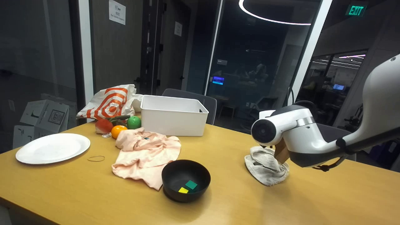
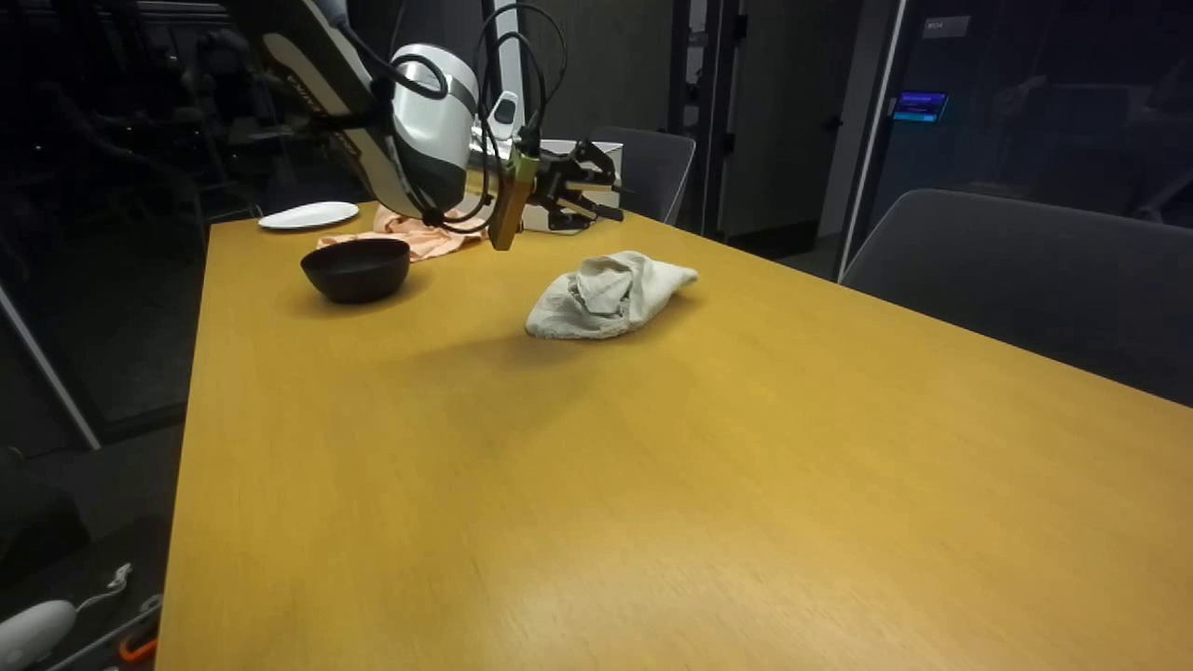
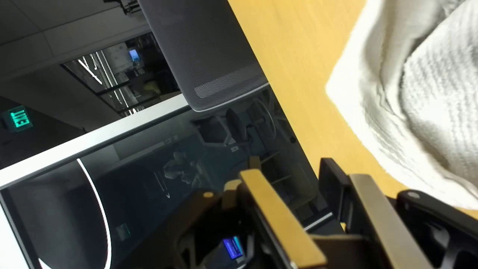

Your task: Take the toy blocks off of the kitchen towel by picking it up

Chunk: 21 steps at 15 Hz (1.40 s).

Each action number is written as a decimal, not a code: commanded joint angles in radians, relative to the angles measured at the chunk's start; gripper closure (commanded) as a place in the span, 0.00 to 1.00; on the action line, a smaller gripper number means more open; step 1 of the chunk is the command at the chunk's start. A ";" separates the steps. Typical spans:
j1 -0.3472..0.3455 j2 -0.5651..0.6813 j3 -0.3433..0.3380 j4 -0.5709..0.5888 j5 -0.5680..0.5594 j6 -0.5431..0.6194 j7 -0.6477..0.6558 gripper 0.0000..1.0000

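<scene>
The kitchen towel [image 1: 265,167] is a pale grey-white cloth lying crumpled on the table, its middle folded up in a mound [image 2: 606,289]. My gripper [image 2: 608,198] hangs in the air above the tabletop, turned sideways, and the towel lies below it in that exterior view. In the wrist view the towel [image 3: 440,108] fills the right side, apart from the fingers [image 3: 276,213]. A gap separates the two jaws, and nothing is between them. My wrist hides the gripper in the exterior view where the arm comes from the right. The toy blocks are in the black bowl.
A black bowl [image 1: 173,195] holds a green piece [image 1: 191,184] and a yellow piece [image 1: 183,190]. Beside it lies a pinkish cloth [image 1: 147,156]. Farther back stand a white bin [image 1: 172,120], toy fruit [image 1: 134,122] and a bag [image 1: 109,103]. A white plate [image 1: 53,148] lies far left.
</scene>
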<state>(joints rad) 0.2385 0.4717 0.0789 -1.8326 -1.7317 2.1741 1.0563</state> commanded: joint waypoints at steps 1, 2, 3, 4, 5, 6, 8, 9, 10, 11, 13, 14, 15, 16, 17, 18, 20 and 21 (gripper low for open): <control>-0.070 -0.067 0.057 -0.039 0.125 0.057 -0.059 0.21; -0.096 -0.091 0.072 -0.054 0.195 0.114 -0.092 0.15; -0.110 -0.108 0.079 -0.066 0.250 0.154 -0.118 0.08; -0.125 -0.124 0.085 -0.078 0.311 0.201 -0.159 0.01; -0.137 -0.137 0.087 -0.094 0.371 0.250 -0.199 0.00; -0.146 -0.144 0.087 -0.107 0.434 0.292 -0.238 0.00; -0.157 -0.148 0.085 -0.138 0.580 0.359 -0.326 0.00; -0.158 -0.141 0.083 -0.154 0.660 0.376 -0.372 0.00; -0.157 -0.132 0.082 -0.167 0.741 0.391 -0.420 0.00; -0.188 -0.116 0.118 -0.174 0.807 0.384 -0.454 0.00; -0.153 -0.099 0.085 -0.186 0.965 0.386 -0.523 0.01; -0.137 -0.095 0.071 -0.185 1.010 0.364 -0.525 0.00; -0.126 -0.095 0.060 -0.187 1.058 0.357 -0.545 0.00; -0.115 -0.099 0.048 -0.189 1.094 0.356 -0.557 0.00; -0.110 -0.101 0.042 -0.192 1.135 0.364 -0.585 0.00; -0.110 -0.098 0.039 -0.193 1.180 0.376 -0.620 0.00; -0.102 -0.083 0.022 -0.184 1.252 0.409 -0.665 0.00; -0.084 -0.081 -0.002 -0.177 1.262 0.411 -0.655 0.00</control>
<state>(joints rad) 0.1153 0.3906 0.1303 -2.0181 -0.5332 2.5461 0.4376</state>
